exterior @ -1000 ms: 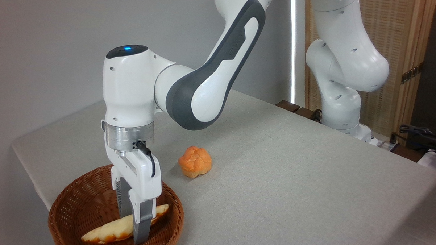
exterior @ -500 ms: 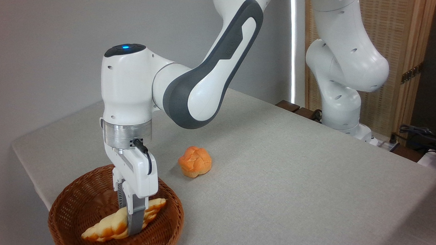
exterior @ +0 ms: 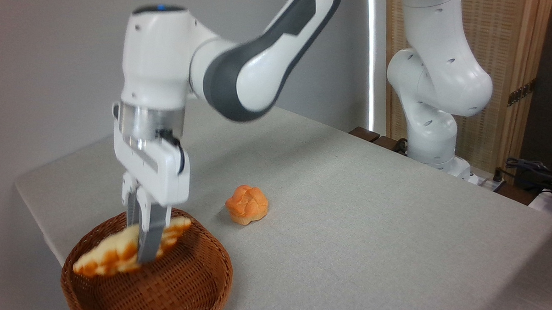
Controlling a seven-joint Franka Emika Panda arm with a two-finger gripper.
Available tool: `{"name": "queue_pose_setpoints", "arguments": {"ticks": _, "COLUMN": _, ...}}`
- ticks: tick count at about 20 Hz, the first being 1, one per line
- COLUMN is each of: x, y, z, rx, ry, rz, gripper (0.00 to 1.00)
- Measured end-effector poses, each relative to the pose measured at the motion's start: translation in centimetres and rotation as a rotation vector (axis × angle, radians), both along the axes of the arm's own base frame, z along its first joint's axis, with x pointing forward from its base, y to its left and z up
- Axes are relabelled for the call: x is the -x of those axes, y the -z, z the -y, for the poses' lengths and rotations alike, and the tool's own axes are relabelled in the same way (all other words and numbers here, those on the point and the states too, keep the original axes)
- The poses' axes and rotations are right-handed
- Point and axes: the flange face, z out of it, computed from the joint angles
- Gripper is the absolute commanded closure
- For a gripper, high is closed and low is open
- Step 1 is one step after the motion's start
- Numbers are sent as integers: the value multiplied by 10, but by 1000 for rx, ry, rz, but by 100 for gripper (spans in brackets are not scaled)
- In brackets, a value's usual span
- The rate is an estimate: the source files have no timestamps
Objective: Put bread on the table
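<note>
gripper (exterior: 144, 251): jaws closed narrowly across the bread's middle
bread (exterior: 109, 255): clamped, tilted, lifted above the basket (exterior: 179, 287), blurred
bun (exterior: 246, 204): lying on the table (exterior: 374, 216), apart

Your arm (exterior: 254, 68) is glossy white, built of rounded casings with a dark grey band curving along the forearm link. A black cap with a small blue light sits on top of the wrist housing. Below it you see a brushed metal ring, then a white boxy hand with a short black cable looping at its side. The fingers (exterior: 151, 232) are grey and slim. Small dark screw recesses dot the white shells near the base (exterior: 433, 135).
</note>
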Motion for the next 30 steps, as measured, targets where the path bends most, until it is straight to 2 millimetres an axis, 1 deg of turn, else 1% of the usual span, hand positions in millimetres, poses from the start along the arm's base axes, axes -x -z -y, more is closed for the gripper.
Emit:
{"name": "queue_pose_setpoints", "arguments": {"ticks": 2, "x": 13, "y": -21, "z": 4, "rx": 19, "ry": -33, "rz": -30, "gripper": 62}}
{"name": "queue_pose_setpoints", "arguments": {"ticks": 4, "x": 31, "y": -36, "z": 6, "rx": 24, "ry": -50, "rz": -102, "gripper": 58}}
{"name": "queue_pose_setpoints", "arguments": {"ticks": 5, "x": 40, "y": -40, "z": 6, "rx": 27, "ry": -59, "rz": -145, "gripper": 56}}
{"name": "queue_pose_setpoints", "arguments": {"ticks": 6, "x": 49, "y": -43, "z": 6, "rx": 36, "ry": -68, "rz": -194, "gripper": 56}}
{"name": "queue_pose_setpoints", "arguments": {"ticks": 7, "x": 57, "y": -45, "z": 4, "rx": 48, "ry": -75, "rz": -242, "gripper": 56}}
{"name": "queue_pose_setpoints", "arguments": {"ticks": 9, "x": 74, "y": -46, "z": -1, "rx": 76, "ry": -91, "rz": -328, "gripper": 52}}
{"name": "queue_pose_setpoints", "arguments": {"ticks": 10, "x": 82, "y": -45, "z": -4, "rx": 80, "ry": -96, "rz": -368, "gripper": 44}}
{"name": "queue_pose_setpoints", "arguments": {"ticks": 11, "x": 91, "y": -41, "z": -8, "rx": 80, "ry": -102, "rz": -409, "gripper": 41}}
{"name": "queue_pose_setpoints", "arguments": {"ticks": 12, "x": 99, "y": -35, "z": -11, "rx": 79, "ry": -106, "rz": -447, "gripper": 20}}
{"name": "queue_pose_setpoints", "arguments": {"ticks": 13, "x": 106, "y": -27, "z": -13, "rx": 77, "ry": -109, "rz": -479, "gripper": 0}}
{"name": "queue_pose_setpoints", "arguments": {"ticks": 15, "x": 117, "y": -8, "z": -15, "rx": 73, "ry": -112, "rz": -526, "gripper": 0}}
{"name": "queue_pose_setpoints", "arguments": {"ticks": 17, "x": 123, "y": 8, "z": -15, "rx": 69, "ry": -115, "rz": -560, "gripper": 0}}
{"name": "queue_pose_setpoints", "arguments": {"ticks": 20, "x": 125, "y": 15, "z": -16, "rx": 67, "ry": -116, "rz": -573, "gripper": 0}}
{"name": "queue_pose_setpoints", "arguments": {"ticks": 24, "x": 123, "y": 14, "z": -15, "rx": 69, "ry": -116, "rz": -558, "gripper": 0}}
{"name": "queue_pose_setpoints", "arguments": {"ticks": 27, "x": 116, "y": 7, "z": -15, "rx": 78, "ry": -116, "rz": -495, "gripper": 0}}
{"name": "queue_pose_setpoints", "arguments": {"ticks": 28, "x": 114, "y": 1, "z": -14, "rx": 81, "ry": -114, "rz": -473, "gripper": 0}}
{"name": "queue_pose_setpoints", "arguments": {"ticks": 30, "x": 109, "y": -18, "z": -12, "rx": 88, "ry": -109, "rz": -423, "gripper": 0}}
